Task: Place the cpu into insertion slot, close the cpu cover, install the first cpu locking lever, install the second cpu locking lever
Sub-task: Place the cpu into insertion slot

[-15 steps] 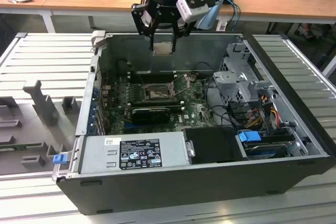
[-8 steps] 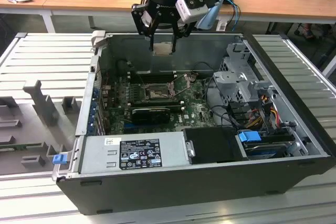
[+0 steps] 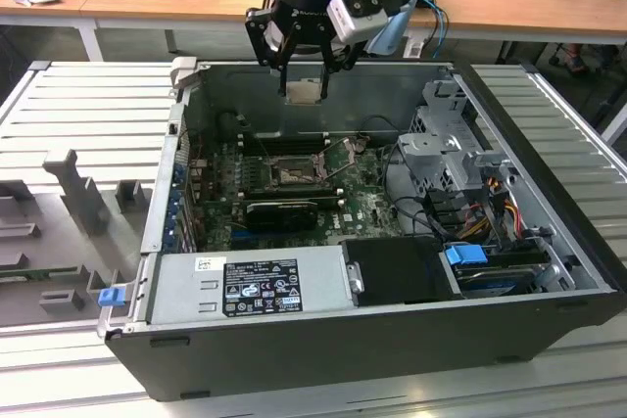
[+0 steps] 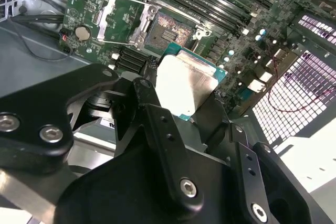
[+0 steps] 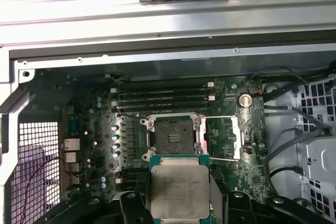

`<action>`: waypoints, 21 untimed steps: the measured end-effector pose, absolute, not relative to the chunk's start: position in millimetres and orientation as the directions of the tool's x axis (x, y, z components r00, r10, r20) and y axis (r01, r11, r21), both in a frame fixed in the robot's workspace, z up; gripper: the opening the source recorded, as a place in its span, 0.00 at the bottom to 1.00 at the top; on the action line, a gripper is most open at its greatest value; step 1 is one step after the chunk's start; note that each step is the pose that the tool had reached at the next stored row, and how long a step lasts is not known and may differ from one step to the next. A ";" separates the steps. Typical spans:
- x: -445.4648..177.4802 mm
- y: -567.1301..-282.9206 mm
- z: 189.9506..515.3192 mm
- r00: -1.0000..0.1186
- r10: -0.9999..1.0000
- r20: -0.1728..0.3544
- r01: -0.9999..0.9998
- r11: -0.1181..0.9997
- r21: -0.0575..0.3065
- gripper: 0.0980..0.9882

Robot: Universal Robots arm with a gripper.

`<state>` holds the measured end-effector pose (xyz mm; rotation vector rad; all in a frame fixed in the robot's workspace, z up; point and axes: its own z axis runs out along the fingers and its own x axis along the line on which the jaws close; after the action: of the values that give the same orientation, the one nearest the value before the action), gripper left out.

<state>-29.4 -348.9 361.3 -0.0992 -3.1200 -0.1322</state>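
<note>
My gripper (image 3: 305, 85) hangs above the open computer case, shut on the cpu (image 3: 304, 93), a flat square chip with a pale metal face. Both wrist views show the cpu (image 5: 179, 190) (image 4: 186, 83) clamped by its edges between the black fingers (image 5: 132, 208), well above the board. The insertion slot (image 5: 172, 137) (image 4: 169, 27) (image 3: 294, 175) lies open below it, its dark pin field bare. The cpu cover (image 5: 223, 138) (image 4: 116, 18) is swung back beside the socket, and a thin wire lever (image 5: 220, 158) stands loose along it.
Long black memory slots (image 5: 163, 98) run beside the socket. A black graphics card (image 3: 281, 210) sits on its other side. The power supply (image 3: 260, 286) lies at the front left and a drive cage (image 3: 446, 144) with cables crowds the exterior view's right. Case walls (image 3: 167, 173) surround the board.
</note>
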 end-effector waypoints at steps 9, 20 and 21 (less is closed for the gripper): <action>-29.4 -348.9 361.0 -0.995 0.099 0.020 0.101 0.991 0.084 0.49; -29.4 -348.9 360.6 -0.988 0.153 0.020 0.154 0.984 0.084 0.49; -29.4 -348.9 360.6 -0.987 0.160 0.020 0.161 0.983 0.084 0.49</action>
<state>-29.4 -348.9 360.6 -0.2515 -3.1156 -0.1336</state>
